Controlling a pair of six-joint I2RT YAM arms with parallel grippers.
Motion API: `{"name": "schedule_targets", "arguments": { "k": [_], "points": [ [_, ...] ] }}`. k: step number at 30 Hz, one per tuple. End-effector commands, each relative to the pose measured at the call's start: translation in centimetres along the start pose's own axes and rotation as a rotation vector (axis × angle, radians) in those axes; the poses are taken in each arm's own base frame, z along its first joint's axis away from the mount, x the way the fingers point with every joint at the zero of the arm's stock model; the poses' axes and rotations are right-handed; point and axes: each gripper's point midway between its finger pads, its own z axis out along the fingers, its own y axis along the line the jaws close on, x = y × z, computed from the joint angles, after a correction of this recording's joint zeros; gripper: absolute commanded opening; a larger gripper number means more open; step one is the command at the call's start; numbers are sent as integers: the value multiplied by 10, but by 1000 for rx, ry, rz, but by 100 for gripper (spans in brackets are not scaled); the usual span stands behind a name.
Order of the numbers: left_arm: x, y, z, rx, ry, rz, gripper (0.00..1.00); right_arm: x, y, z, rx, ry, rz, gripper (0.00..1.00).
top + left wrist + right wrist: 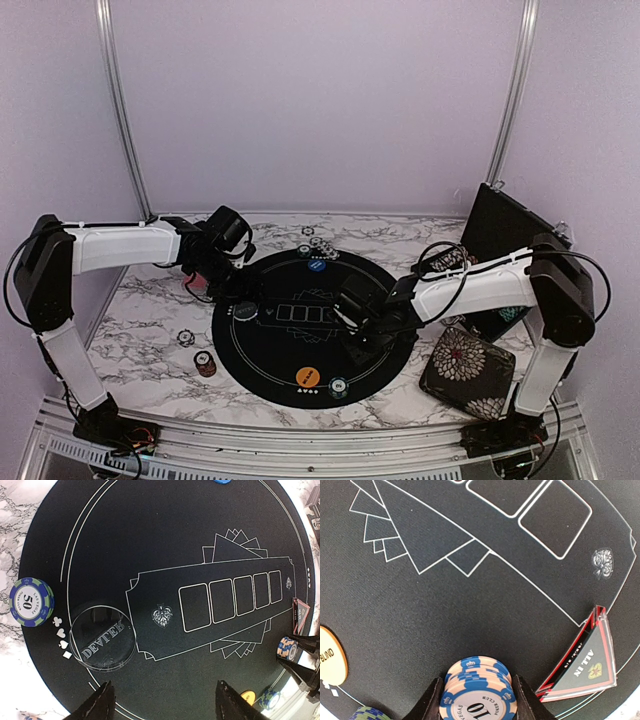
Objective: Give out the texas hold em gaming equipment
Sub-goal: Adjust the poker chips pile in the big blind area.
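A round black poker mat [300, 345] lies mid-table. My right gripper [479, 695] is shut on a stack of blue-and-peach "10" chips [480, 687] low over the mat's right part [352, 322]. Just to the right of it lies the red-edged black "ALL IN" triangle [585, 665]. My left gripper [164, 705] hangs open and empty over the mat's left edge [218, 285]. The clear DEALER disc [102, 637] is near its left finger. A green-and-blue "50" chip [31, 601] sits at the mat's rim. An orange blind button [308, 377] and a blue button [317, 266] lie on the mat.
A floral pouch [467, 370] lies right of the mat, with a black case [505, 235] behind it. Loose chips [186, 338] and a brown chip stack [205, 363] sit on the marble left of the mat. More chips [318, 244] lie at its far edge.
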Motion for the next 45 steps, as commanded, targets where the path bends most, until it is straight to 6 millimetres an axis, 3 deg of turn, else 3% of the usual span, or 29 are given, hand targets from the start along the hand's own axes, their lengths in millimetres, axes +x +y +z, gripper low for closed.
{"name": "schedule_targets", "arguments": {
  "k": [1, 31, 36, 45],
  "points": [
    [6, 0, 5, 7, 16, 20, 70, 26, -14, 9, 33, 110, 9, 28],
    [6, 0, 6, 8, 20, 23, 70, 21, -10, 14, 41, 120, -7, 54],
    [7, 1, 7, 7, 24, 22, 70, 26, -3, 17, -4, 123, 2, 53],
    [9, 2, 8, 5, 27, 20, 70, 35, -1, 18, -19, 142, 8, 36]
  ]
}}
